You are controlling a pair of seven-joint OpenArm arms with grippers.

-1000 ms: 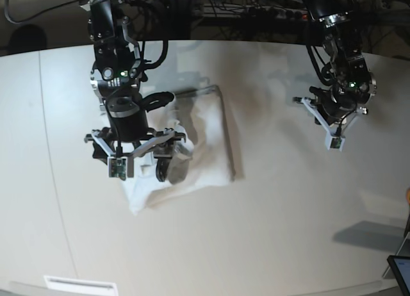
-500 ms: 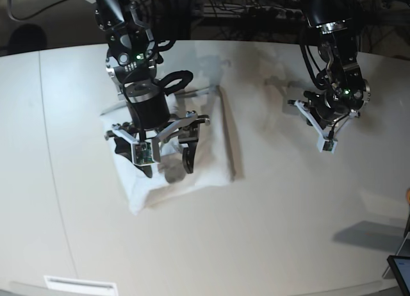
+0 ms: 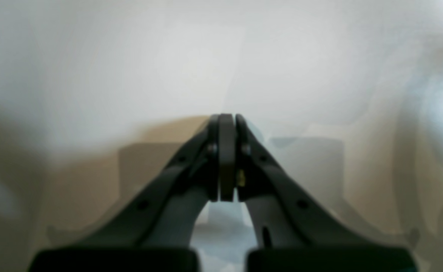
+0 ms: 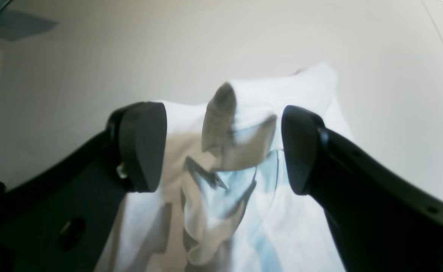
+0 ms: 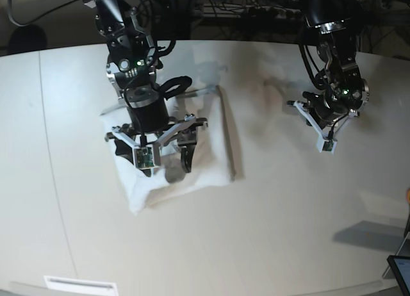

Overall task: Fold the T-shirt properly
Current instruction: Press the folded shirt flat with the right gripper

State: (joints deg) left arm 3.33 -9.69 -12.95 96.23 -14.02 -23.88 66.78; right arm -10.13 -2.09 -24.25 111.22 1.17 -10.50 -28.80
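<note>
The white T-shirt [image 5: 208, 139] lies as a folded, rumpled bundle on the left-middle of the off-white table [image 5: 275, 232]. My right gripper [image 4: 221, 147] hangs open well above it, one dark finger [image 4: 142, 145] on each side of a raised wrinkle of the T-shirt [image 4: 293, 87], with nothing held. In the base view this arm covers the bundle's left part. My left gripper [image 3: 227, 119] is shut and empty, above bare table far to the right of the shirt [image 5: 328, 113].
The table's far edge [image 5: 256, 43] borders a dark area with cables and the arm bases. A tablet corner [image 5: 400, 270] shows at the bottom right, and a white label [image 5: 80, 284] lies at the bottom left.
The right arm has moved right and further back, from the bundle's lower-left edge to above its middle, still open. The left arm has shifted slightly left.
</note>
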